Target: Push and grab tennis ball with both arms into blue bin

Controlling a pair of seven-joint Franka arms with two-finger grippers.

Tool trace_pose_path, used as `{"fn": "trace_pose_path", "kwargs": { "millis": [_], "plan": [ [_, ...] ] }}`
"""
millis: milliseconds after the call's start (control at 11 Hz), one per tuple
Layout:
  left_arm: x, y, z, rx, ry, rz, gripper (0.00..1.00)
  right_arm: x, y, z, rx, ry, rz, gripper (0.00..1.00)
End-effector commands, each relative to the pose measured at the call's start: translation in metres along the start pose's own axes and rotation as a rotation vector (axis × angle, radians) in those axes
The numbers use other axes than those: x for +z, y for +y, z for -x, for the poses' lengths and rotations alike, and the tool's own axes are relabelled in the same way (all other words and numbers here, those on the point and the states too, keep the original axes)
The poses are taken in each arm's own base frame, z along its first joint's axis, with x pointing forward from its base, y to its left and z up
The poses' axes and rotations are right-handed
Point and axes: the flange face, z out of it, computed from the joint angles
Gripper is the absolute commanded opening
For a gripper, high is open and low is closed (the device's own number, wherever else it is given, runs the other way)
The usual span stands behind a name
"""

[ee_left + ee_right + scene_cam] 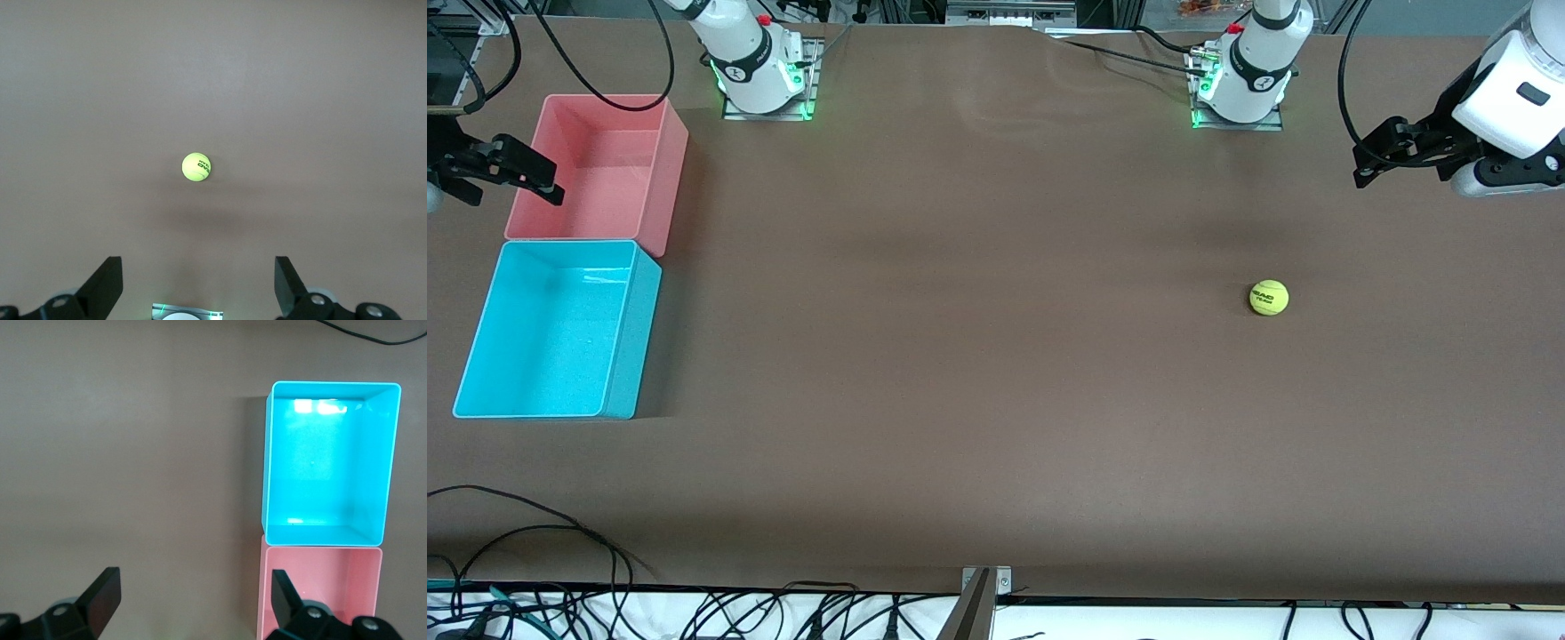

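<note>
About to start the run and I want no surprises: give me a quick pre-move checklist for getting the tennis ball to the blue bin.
1. Tennis ball free on the table, nothing touching it: ok.
2. Left gripper open, up over the left arm's end of the table, ball in its wrist view: ok.
3. Right gripper open, empty, by the pink bin: ok.
4. Blue bin upright, empty: ok.
5. Blue bin flush against the pink bin, nearer the front camera: ok; aim carefully.
6. Ball within right arm's reach: not ok, it lies toward the left arm's end.
</note>
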Motion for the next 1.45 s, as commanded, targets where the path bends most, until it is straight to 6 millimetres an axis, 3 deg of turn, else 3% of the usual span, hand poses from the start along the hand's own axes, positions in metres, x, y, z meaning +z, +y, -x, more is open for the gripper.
{"fn": "trace_pose_path", "kwargs": {
  "millis": [0,1364],
  "plan": [
    [-0.0067,-0.0026,-0.0014,-0.017,-0.011,0.036,1.0,-0.007,0.0023,0.0009,-0.004,-0.002,0.014,1.0],
    [-0.0042,-0.0023,0.0005,-0.015,-0.035,0.037,1.0,-0.0092,0.0006,0.0019,-0.009,0.001,0.015,1.0]
  ]
}}
